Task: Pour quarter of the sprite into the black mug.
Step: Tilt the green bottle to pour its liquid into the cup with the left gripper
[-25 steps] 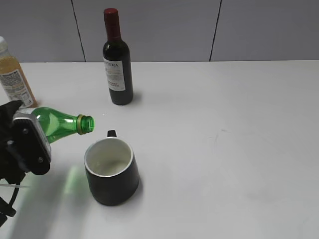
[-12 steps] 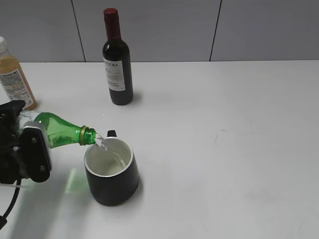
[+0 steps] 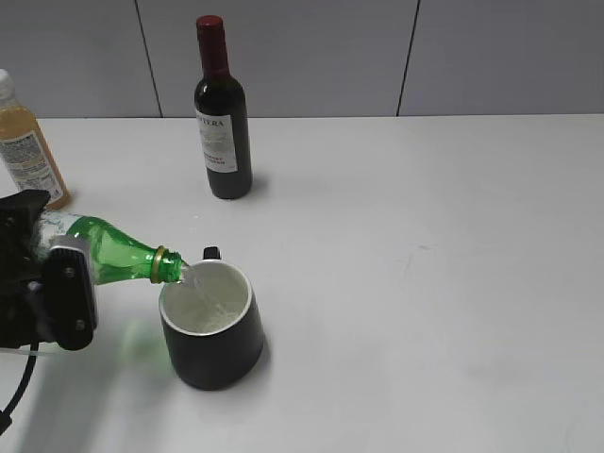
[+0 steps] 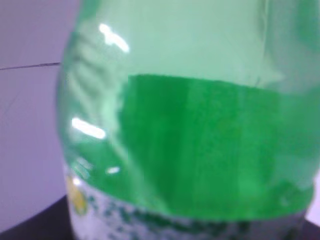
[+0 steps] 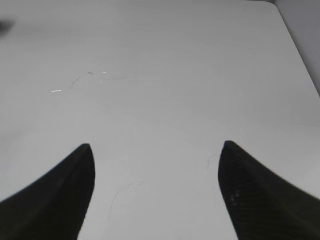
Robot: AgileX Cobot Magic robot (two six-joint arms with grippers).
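The left gripper (image 3: 42,283) is clamped on the sprite (image 3: 118,253), tilted mouth-down over the black mug (image 3: 212,330) on the surface (image 3: 425,283), with liquid streaming in. The right gripper (image 5: 155,192) hangs with fingers apart above bare surface.

Left gripper (image 3: 42,283) at near-left, jaws clamped, wrist rolled over sideways. Right gripper (image 5: 155,192) jaws spread apart, nothing between them.

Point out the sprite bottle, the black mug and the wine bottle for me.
sprite bottle (image 3: 118,251), exterior view, on its green shoulder.
black mug (image 3: 219,349), exterior view, on its outer black wall.
wine bottle (image 3: 225,160), exterior view, on its dark body beside the label.
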